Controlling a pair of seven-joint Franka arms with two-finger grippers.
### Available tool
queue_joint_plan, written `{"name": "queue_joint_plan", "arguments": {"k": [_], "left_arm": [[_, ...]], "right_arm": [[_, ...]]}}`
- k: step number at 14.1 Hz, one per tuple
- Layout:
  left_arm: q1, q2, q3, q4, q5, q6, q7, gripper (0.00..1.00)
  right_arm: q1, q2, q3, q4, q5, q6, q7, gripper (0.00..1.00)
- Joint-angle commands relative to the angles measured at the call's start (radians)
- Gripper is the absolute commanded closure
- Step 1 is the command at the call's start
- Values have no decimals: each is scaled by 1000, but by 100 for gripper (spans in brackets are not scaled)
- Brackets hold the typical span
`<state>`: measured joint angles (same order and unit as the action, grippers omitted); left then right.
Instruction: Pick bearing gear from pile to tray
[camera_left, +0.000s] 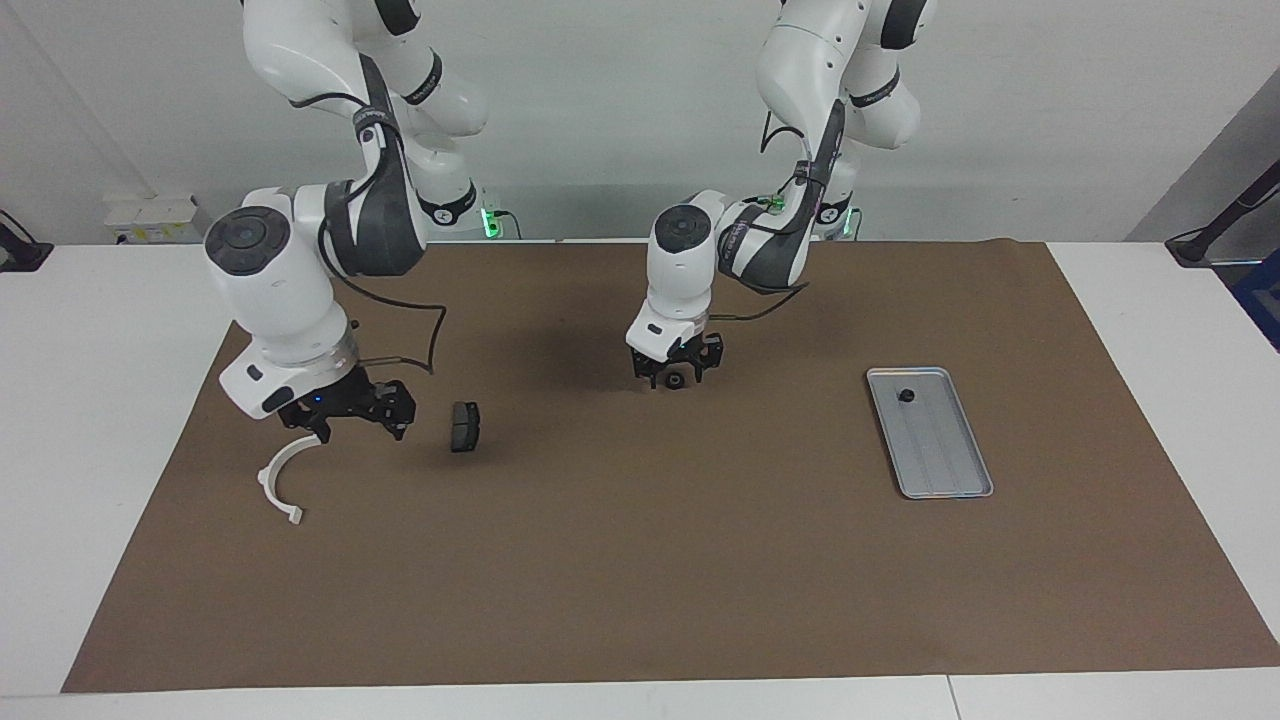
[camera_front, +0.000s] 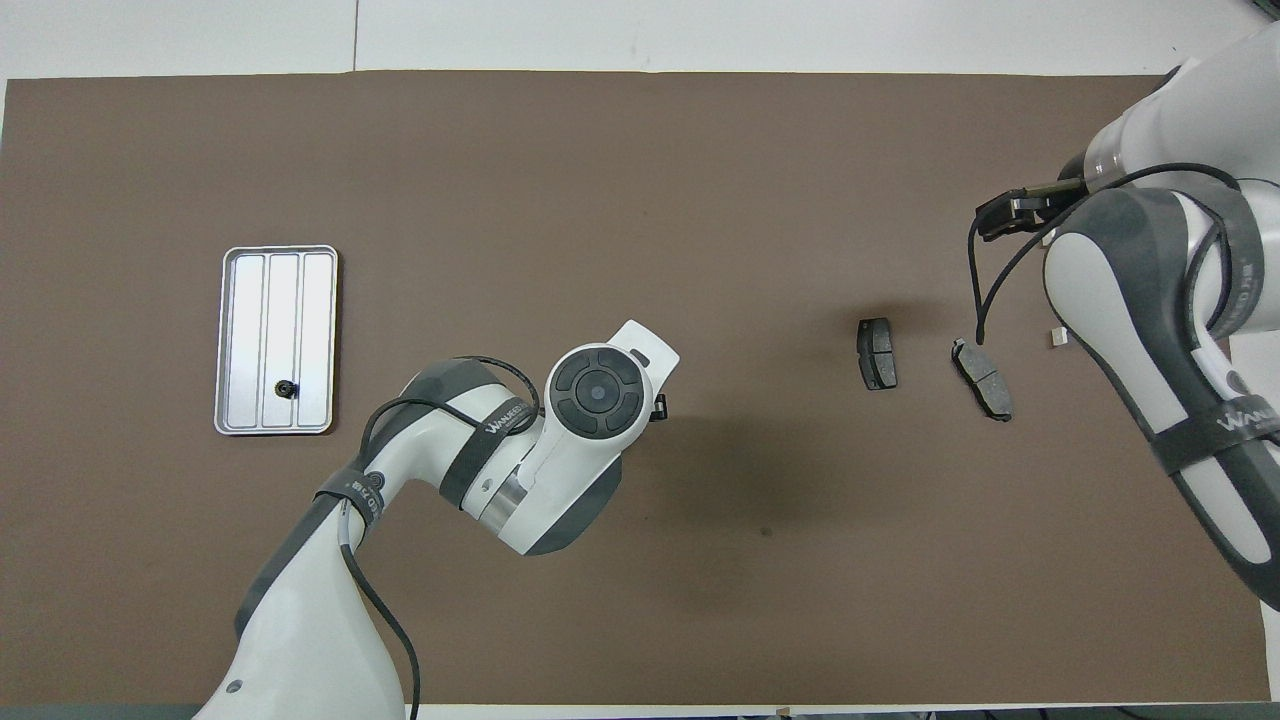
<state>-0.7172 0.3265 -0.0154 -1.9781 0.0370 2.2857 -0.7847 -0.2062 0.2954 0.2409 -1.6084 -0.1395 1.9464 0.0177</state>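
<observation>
Facing view: the left gripper (camera_left: 677, 379) sits low over the brown mat (camera_left: 640, 560) near the table's middle, its jaws open over a small black ring (camera_left: 677, 381). The right gripper (camera_left: 345, 410), jaws spread wide and empty, hangs over the white curved arc (camera_left: 281, 476). A brake pad (camera_left: 464, 426) lies beside it. The tray (camera_left: 955, 478), long axis running away from the robots, holds one black gear (camera_left: 906, 396) at its nearer end.
</observation>
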Motion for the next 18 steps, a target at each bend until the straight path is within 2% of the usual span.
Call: {"name": "queue_joint_plan", "arguments": {"k": [1,11,15,18], "left_arm": [[-16,-40,14,-76,20,81,-21,22],[-15,-61,14,-102,17,103,-18,23],[-13,-63,14,-133,17,162,-18,23],[-13,-69,14,-145,17,172,-18,23]], "right_arm": [[-22,-41,14,-18,12,-18,-32,0],[-13,-62,14,-19,15,-29,-25,0],[-1,-75,18,-22,15,-41,-31,0],[62,-107,0,-21,23,-76,-27,0]]}}
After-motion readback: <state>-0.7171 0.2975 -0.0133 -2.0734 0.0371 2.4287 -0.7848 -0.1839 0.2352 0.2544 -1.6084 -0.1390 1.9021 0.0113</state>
